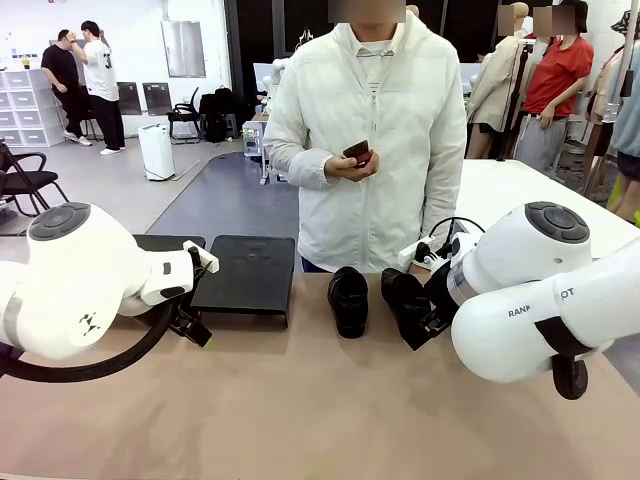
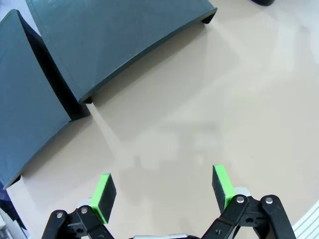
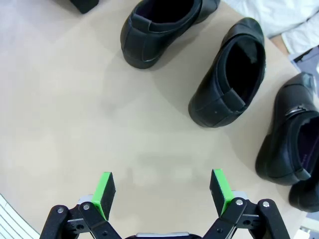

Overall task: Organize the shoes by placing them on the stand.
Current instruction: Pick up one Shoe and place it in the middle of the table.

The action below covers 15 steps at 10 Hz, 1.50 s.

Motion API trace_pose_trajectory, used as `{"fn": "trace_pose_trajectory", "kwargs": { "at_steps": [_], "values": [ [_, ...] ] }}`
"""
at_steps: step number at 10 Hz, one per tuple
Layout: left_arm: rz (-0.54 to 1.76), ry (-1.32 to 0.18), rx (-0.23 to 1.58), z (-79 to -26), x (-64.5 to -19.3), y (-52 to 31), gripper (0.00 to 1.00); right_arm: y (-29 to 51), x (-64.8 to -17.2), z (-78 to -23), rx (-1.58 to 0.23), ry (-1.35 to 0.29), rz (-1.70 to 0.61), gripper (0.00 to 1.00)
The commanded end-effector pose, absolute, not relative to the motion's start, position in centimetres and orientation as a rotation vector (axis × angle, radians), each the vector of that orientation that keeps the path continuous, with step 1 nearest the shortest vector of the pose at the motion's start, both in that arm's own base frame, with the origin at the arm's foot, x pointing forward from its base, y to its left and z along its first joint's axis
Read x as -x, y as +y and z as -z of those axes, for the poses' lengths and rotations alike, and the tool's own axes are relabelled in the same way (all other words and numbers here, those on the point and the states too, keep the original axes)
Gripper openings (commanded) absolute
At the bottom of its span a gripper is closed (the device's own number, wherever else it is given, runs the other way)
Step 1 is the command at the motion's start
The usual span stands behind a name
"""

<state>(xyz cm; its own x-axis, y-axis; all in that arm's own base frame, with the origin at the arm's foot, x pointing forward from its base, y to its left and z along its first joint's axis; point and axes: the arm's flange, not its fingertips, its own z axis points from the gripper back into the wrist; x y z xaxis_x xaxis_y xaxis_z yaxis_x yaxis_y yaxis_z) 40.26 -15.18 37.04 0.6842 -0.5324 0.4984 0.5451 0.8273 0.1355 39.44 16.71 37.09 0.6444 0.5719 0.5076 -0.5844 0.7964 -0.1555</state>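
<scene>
Several black glossy shoes lie on the tan table. In the right wrist view one shoe [image 3: 159,27] is at the top centre, another [image 3: 232,74] right of centre, and a third [image 3: 294,134] at the right edge. My right gripper [image 3: 162,191] is open over bare table, short of them. From the front, two shoes [image 1: 348,300] [image 1: 405,305] stand right of the matte-black stand [image 1: 245,270]. My left gripper [image 2: 162,191] is open and empty, with the stand's two panels [image 2: 124,40] [image 2: 25,99] ahead of it. It hangs by the stand's front middle.
A person in a white jacket [image 1: 370,120] stands at the far side holding a small brown object in one hand. Bare table [image 1: 300,400] stretches along the near side.
</scene>
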Motion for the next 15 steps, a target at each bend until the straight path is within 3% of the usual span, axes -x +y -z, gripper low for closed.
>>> {"fn": "trace_pose_trajectory", "kwargs": {
  "at_steps": [1,3,4,6,9,11,13,14,15],
  "values": [
    [0.604,-0.551,0.024,-37.1,-40.3,-15.2,1.00,16.7,-39.4,-37.1,-0.024,-0.570,-0.658,1.00],
    [0.623,-0.518,0.053,-39.4,-39.7,-15.0,1.00,16.4,-39.3,-39.1,-0.096,-0.477,-0.669,1.00],
    [0.611,-0.412,0.136,-42.4,-38.4,-14.3,1.00,15.7,-38.6,-41.8,-0.153,-0.438,-0.630,1.00],
    [0.453,-0.366,0.192,-50.1,-34.4,-13.3,1.00,13.0,-35.6,-50.2,-0.276,-0.394,-0.480,1.00],
    [0.575,-0.371,0.369,-57.6,-26.8,-7.5,1.00,8.0,-29.5,-58.2,-0.336,-0.374,-0.446,1.00],
    [0.456,-0.509,0.463,-57.4,-23.9,-2.9,1.00,2.1,-26.9,-60.1,-0.351,-0.487,-0.301,1.00],
    [0.374,-0.497,0.514,-55.1,-24.6,-0.9,1.00,-1.0,-26.4,-58.6,-0.376,-0.572,-0.181,1.00],
    [0.448,-0.490,0.444,-59.2,-23.1,-2.4,1.00,1.2,-26.2,-61.3,-0.347,-0.481,-0.297,1.00],
    [0.448,-0.490,0.444,-59.2,-23.1,-2.4,1.00,1.2,-26.2,-61.3,-0.347,-0.481,-0.297,1.00]
  ]
}}
